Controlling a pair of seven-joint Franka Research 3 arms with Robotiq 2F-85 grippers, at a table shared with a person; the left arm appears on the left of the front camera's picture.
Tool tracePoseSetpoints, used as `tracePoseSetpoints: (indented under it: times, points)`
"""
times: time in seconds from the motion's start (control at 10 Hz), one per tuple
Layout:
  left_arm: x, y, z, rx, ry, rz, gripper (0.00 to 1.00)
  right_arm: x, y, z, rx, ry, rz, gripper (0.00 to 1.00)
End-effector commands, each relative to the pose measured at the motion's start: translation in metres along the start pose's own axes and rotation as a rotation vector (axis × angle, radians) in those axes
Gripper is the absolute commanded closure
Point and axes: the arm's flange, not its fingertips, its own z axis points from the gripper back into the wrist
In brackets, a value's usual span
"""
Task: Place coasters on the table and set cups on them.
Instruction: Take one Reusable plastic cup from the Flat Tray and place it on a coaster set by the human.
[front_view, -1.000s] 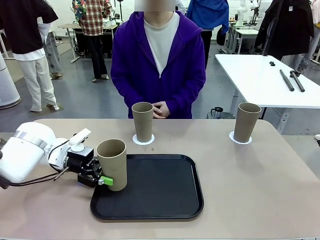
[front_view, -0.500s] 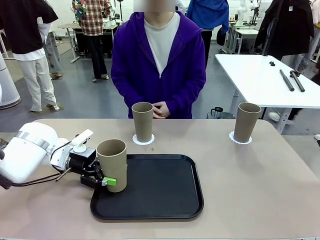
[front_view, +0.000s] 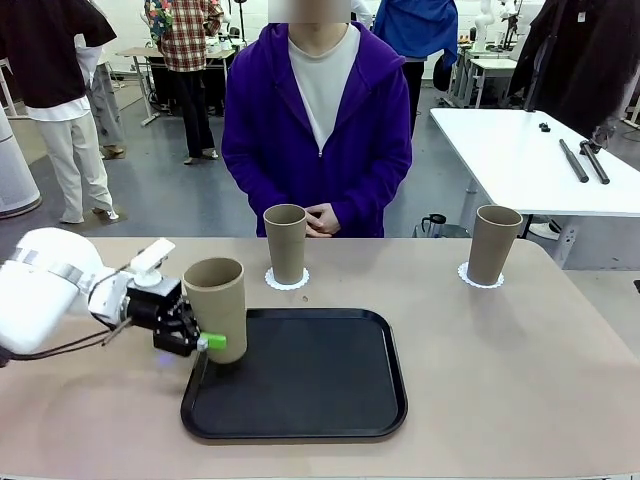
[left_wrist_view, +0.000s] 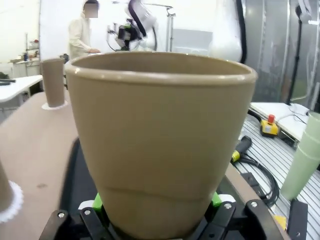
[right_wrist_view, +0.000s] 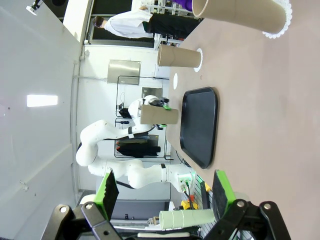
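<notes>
My left gripper (front_view: 203, 341) is shut on a tan cup (front_view: 215, 308) and holds it upright, low over the black tray's left edge. That cup (left_wrist_view: 160, 140) stands close in the left wrist view between the green pads (left_wrist_view: 216, 199). A second cup (front_view: 285, 243) stands on a lacy white coaster (front_view: 287, 280) in front of the person. A third cup (front_view: 494, 244) stands on a coaster (front_view: 480, 279) at the far right of the table (front_view: 500, 380). My right gripper (right_wrist_view: 165, 192) is open and holds nothing. A small pale disc (right_wrist_view: 175, 80) that looks like a bare coaster lies on the table.
The black tray (front_view: 300, 380) lies bare at the table's near middle. A person in a purple jacket (front_view: 316, 130) stands at the far edge with hands clasped. A white table (front_view: 530, 160) stands behind on the right. Stacked pale green cups (right_wrist_view: 187, 217) sit off the table.
My left gripper has shut on the cup, then lifted it almost straight up off the tray. The other two cups have not moved.
</notes>
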Motion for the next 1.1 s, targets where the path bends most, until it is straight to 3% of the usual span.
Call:
tracePoseSetpoints:
  times: [0.0, 0.3, 0.5, 0.6, 0.8, 0.9, 1.0]
  points:
    - [0.083, -0.022, 0.008, 0.138, 0.013, 0.026, 1.00, -0.001, 0.001, 0.000, 0.000, 0.002, -0.007, 0.00]
    - [0.161, -0.035, 0.027, 0.177, -0.006, 0.042, 1.00, -0.001, 0.001, 0.000, 0.000, 0.002, -0.007, 0.00]
    - [0.171, -0.042, 0.029, 0.163, 0.008, 0.101, 1.00, -0.001, 0.001, 0.000, 0.000, 0.002, -0.007, 0.00]
    - [0.176, -0.033, 0.034, 0.161, -0.009, 0.024, 1.00, -0.001, 0.001, 0.000, 0.000, 0.002, -0.007, 0.00]
    - [0.176, -0.033, 0.034, 0.161, -0.009, 0.024, 1.00, -0.001, 0.001, 0.000, 0.000, 0.002, -0.007, 0.00]
    - [0.180, -0.036, 0.035, 0.165, -0.004, 0.050, 0.18, -0.001, 0.001, 0.000, 0.000, 0.002, -0.007, 0.00]
    - [0.170, -0.009, 0.067, 0.174, -0.022, 0.040, 0.18, -0.001, 0.001, 0.000, 0.000, 0.002, -0.007, 0.00]
